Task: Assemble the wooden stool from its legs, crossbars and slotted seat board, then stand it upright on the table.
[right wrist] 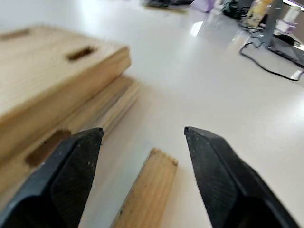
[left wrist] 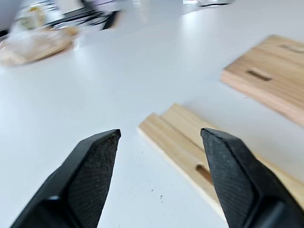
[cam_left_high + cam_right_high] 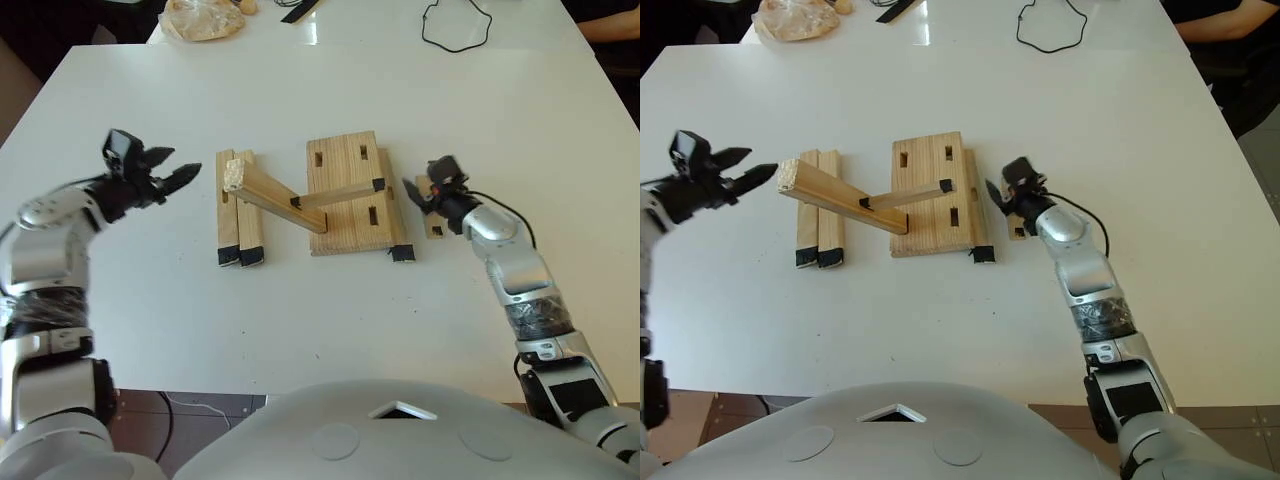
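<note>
The left gripper [image 3: 175, 166] hovers over the left part of the white counter [image 3: 500, 100], its black fingers [image 2: 90, 171] spread and empty. It points toward the parts just to its right, which reads as a stance for a grasp not yet made.

Next come two pale wooden legs with black end caps [image 3: 240, 215], lying flat and touching side by side. They run near to far, and a slot in one faces up, so they look parked as stock.

A third pale wooden leg [image 3: 275, 200] stands up from a slot in the seat board with its top end in the air. A thin wooden crossbar [image 3: 340, 193] appears plugged into its side and reaches right in the air above the board. These seem to be the two joints begun, the leg already seated in the board.

The flat rectangular slotted seat board [image 3: 350, 195] lies at mid-counter with its slots up, which I take as its underside offered for the legs. The stool is far from assembled or standing.

A fourth slotted wooden leg [image 3: 398, 235] lies along the board's right edge, partly beneath it.

The right gripper [image 1: 142, 130] hangs low just right of that leg. Its fingers are spread and hold nothing, straddling a short loose wooden crossbar [image 1: 147, 190] on the counter, probably the next pick.
</note>
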